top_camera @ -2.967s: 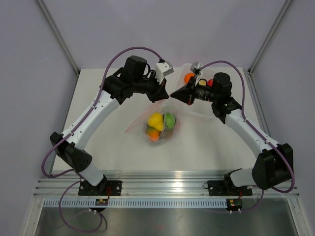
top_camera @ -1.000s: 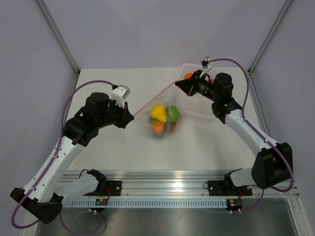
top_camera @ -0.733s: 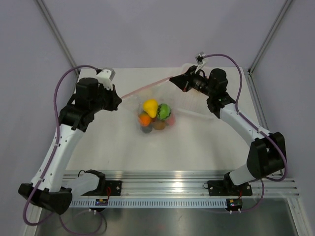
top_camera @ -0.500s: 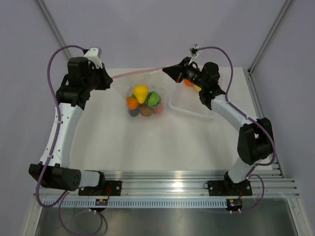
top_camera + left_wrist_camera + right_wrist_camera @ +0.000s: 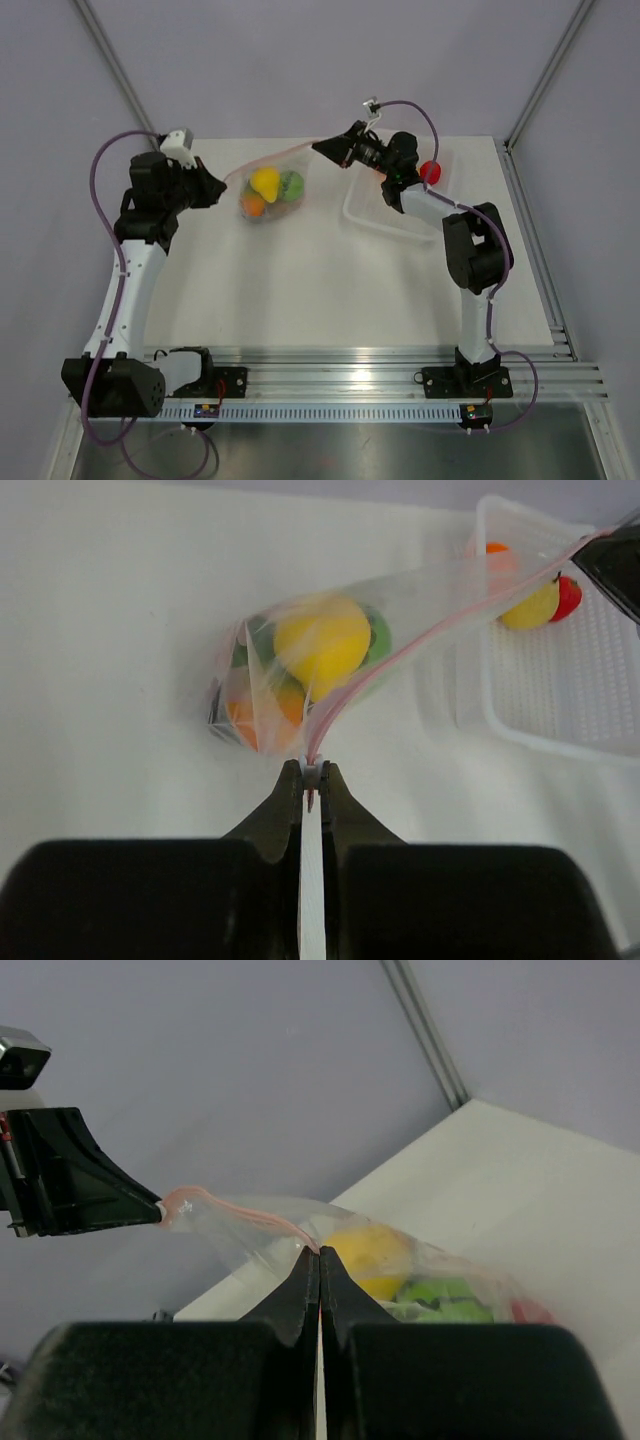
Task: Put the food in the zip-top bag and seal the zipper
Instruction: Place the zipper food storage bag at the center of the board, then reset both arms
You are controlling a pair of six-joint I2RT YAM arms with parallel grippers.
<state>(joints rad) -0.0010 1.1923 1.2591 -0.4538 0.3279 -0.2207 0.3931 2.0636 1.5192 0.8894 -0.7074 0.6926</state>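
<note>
Black left jaws, pressed together, pinch the left end of the thin pink zipper strip (image 5: 430, 640) at the far left of the white bench (image 5: 300, 290). From there the strip's long axis runs rightward and a little farther away, taut, to the right jaws, likewise clamped on its other end, so each arm holds the end nearer to it. Below the strip sags the clear crinkly zip-top bag (image 5: 268, 192), its belly holding glossy toy fruits (image 5: 265, 183), yellow, green and orange, either on the bench or just above it; I cannot tell which. Whether the strip is pressed shut along its whole run is unclear. Right of the bag, a translucent white rectangular tray (image 5: 580, 670) holds a red toy fruit (image 5: 430, 171) beside yellow and orange ones, but filling looks finished. No brand or writing is legible.
</note>
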